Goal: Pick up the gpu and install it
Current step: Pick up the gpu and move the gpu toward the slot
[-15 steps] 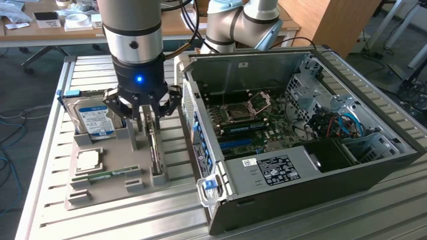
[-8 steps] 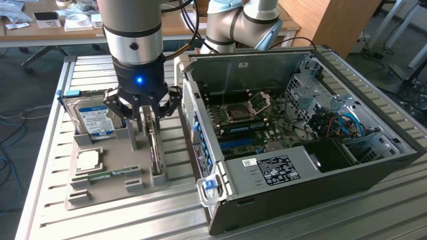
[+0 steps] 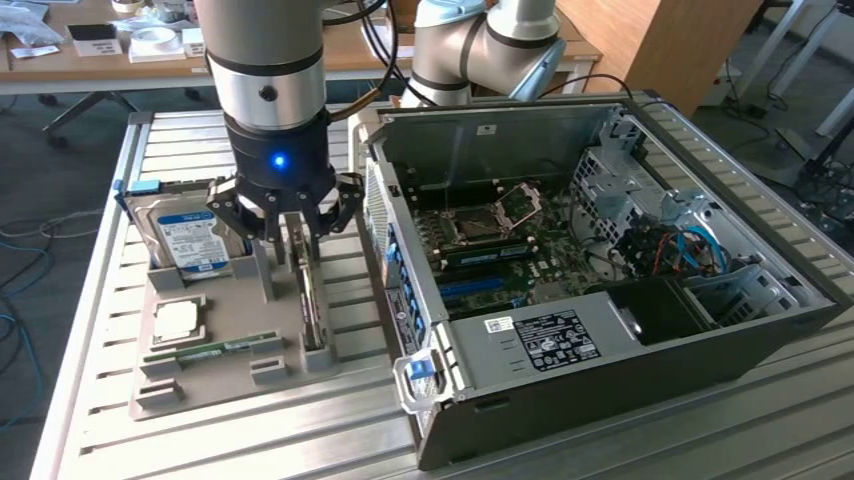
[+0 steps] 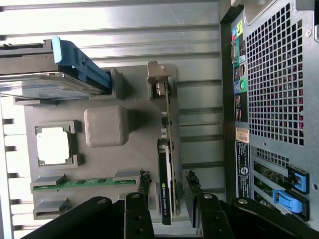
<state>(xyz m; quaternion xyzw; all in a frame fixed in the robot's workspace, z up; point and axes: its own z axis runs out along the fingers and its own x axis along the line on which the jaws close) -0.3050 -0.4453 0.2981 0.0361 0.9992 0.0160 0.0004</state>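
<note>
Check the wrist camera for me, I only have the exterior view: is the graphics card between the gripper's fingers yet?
Observer: Yes. The graphics card stands on edge inside the open gripper, with a gap on each side.
Operator: Which end is nearer the gripper?
Observer: The end with the black cover; the metal bracket is at the far end.
Operator: Any marking to confirm it?
Observer: A green logo and pale lettering on the black cover.

A robotics lab: a robot arm over a slatted metal tabletop, an opened PC case, cluttered desks behind, cables on the floor.
</note>
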